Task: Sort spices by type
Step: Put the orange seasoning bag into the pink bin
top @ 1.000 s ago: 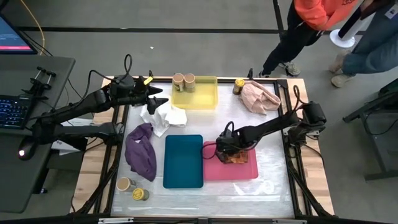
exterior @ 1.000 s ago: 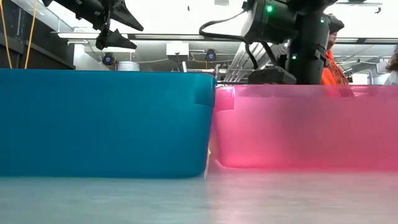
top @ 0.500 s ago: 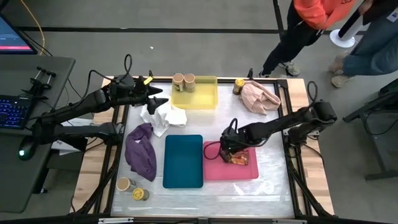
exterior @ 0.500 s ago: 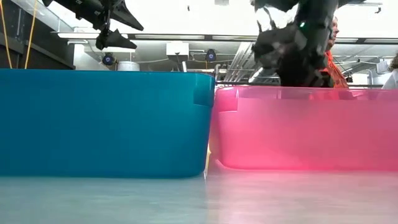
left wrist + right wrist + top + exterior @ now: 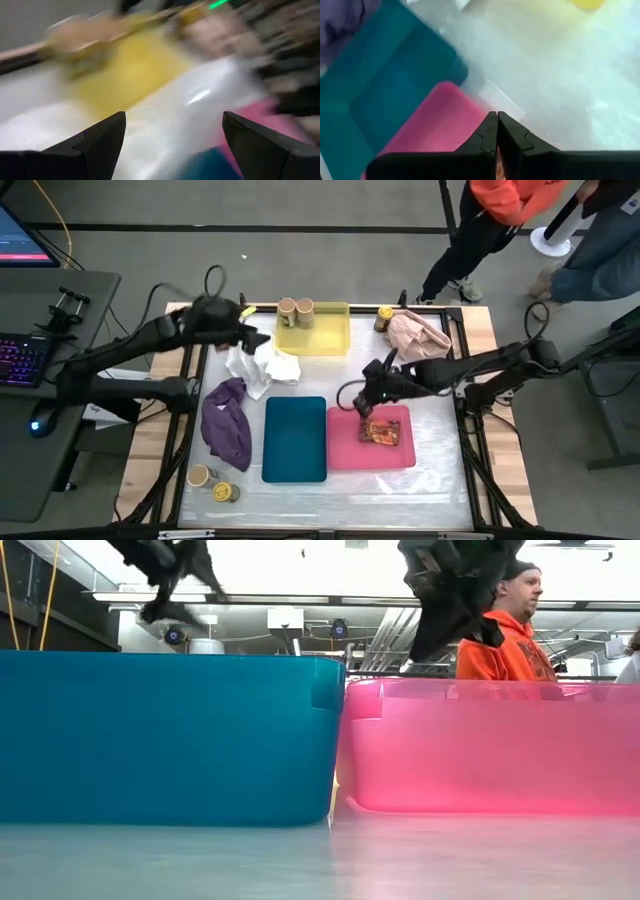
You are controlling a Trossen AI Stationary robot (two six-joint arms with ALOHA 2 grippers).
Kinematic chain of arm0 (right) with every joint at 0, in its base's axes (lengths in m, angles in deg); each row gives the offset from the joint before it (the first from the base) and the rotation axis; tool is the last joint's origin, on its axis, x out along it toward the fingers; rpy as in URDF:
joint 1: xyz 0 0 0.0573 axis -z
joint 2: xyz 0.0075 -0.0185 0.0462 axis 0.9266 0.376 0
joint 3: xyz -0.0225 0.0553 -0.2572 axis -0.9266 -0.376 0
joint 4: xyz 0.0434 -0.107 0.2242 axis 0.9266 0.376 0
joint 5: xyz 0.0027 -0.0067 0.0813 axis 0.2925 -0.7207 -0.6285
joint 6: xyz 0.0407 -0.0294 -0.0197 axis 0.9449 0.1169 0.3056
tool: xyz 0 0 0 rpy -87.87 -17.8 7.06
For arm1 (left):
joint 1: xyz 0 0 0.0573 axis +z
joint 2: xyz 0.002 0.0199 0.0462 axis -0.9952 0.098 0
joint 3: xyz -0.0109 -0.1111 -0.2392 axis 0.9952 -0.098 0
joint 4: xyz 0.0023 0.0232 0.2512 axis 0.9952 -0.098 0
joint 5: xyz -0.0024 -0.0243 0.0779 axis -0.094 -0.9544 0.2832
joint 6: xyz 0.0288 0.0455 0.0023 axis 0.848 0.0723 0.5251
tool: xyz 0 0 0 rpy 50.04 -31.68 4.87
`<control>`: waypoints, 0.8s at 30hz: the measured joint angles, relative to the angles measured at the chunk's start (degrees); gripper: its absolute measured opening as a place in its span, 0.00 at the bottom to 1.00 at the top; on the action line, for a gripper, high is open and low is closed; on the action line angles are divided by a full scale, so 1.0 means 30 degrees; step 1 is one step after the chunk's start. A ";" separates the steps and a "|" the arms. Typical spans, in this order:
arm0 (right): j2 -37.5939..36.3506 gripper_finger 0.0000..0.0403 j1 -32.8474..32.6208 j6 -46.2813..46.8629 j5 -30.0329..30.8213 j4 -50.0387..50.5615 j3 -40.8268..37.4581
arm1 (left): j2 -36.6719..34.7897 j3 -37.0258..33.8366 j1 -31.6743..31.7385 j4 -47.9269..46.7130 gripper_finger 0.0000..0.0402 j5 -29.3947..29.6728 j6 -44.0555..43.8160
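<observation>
An orange-red foil packet (image 5: 380, 431) lies flat in the pink tray (image 5: 342, 452). My right gripper (image 5: 364, 394) is shut and empty above that tray's far edge; the right wrist view shows its fingers (image 5: 488, 134) closed together. Two tan-lidded jars (image 5: 296, 309) stand in the yellow tray (image 5: 325, 335). A yellow-lidded jar (image 5: 384, 315) stands by the pink cloth (image 5: 418, 336). A tan-lidded jar (image 5: 200, 476) and a yellow-lidded jar (image 5: 226, 492) stand at the near left. My left gripper (image 5: 258, 340) is open and empty above the white cloth (image 5: 268, 368).
The teal tray (image 5: 295, 438) stands left of the pink one. A purple cloth (image 5: 228, 422) lies left of the teal tray. People stand beyond the table's far right corner (image 5: 500, 210). A laptop (image 5: 25, 355) sits off the left side.
My right gripper has risen from the pink tray and gone toward the table's far edge, leaving the orange-red packet lying in the tray. My left gripper has stayed in about the same place, above the white cloth.
</observation>
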 joint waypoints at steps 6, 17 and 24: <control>-0.0128 0.00 0.1043 -0.1343 -0.0312 -0.0158 0.0000 | 0.5604 0.1856 0.4814 -0.5215 0.79 0.2591 0.2545; -0.0134 0.00 0.0956 -0.2061 -0.0321 -0.0151 0.0000 | 0.8389 0.1856 0.8285 -0.4787 0.79 0.8023 -0.2392; -0.0126 0.00 0.0941 -0.2845 -0.0226 0.0236 -0.0087 | 0.8411 0.0452 0.8737 -0.3767 0.79 0.8411 -0.3472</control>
